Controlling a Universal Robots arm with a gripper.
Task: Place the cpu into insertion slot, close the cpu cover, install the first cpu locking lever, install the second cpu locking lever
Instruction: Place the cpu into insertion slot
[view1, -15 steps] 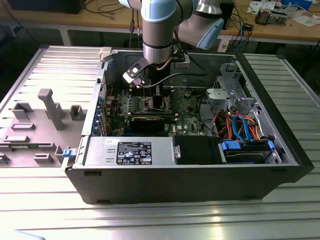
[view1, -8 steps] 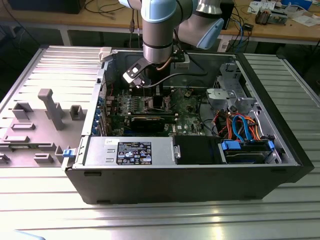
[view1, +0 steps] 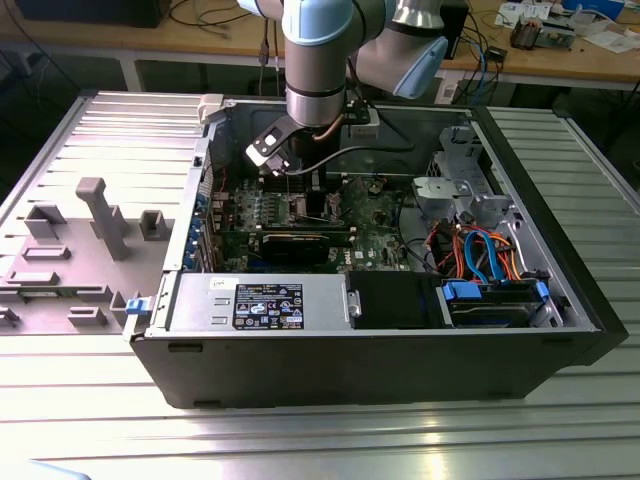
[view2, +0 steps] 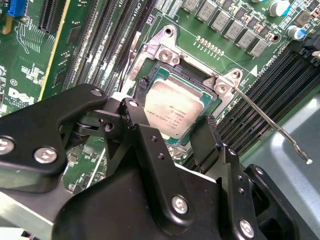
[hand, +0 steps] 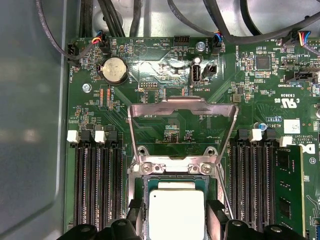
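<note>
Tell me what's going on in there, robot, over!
Gripper low over small square silver-grey cpu. Cpu lying in silver-framed insertion slot. Thin silver frame cpu cover open, no obstruction seen.

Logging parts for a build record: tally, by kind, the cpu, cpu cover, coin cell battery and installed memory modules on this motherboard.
cpu: 1
cpu cover: 1
coin cell battery: 1
installed memory module: 1
Total: 4
</note>
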